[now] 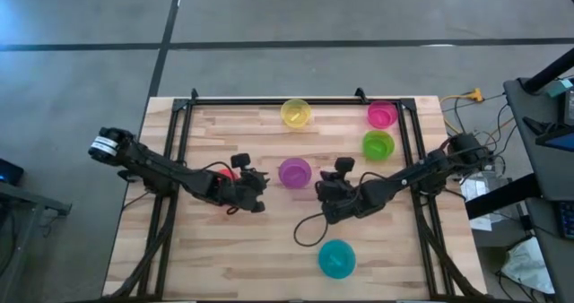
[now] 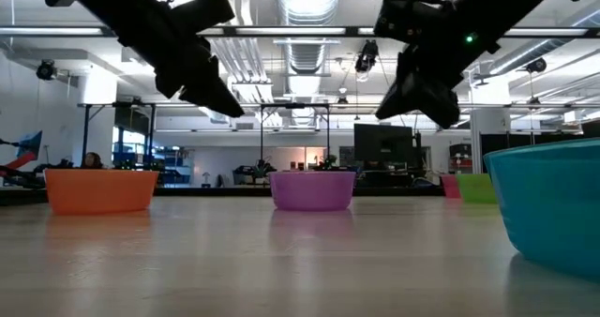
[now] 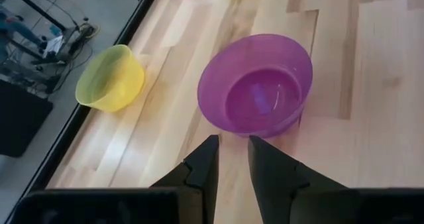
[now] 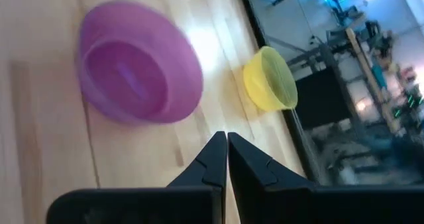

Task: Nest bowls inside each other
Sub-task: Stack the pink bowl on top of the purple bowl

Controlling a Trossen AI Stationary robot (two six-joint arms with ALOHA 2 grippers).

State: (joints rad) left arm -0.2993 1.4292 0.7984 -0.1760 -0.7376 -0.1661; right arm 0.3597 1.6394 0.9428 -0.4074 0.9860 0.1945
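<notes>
Sitting mid-table, the light, slippery purple bowl (image 1: pixel 294 172) needs a rim pinch; left gripper (image 3: pixel 230 159) slightly open, right gripper (image 4: pixel 226 151) closed, both empty.

Both arms are matte black, jointed, with black cables trailing; the left arm (image 1: pixel 161 168) carries a white-banded collar near its base.

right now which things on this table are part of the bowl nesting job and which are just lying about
Job:
purple bowl
yellow bowl
pink bowl
green bowl
teal bowl
orange bowl

Lying about:
nothing
</notes>
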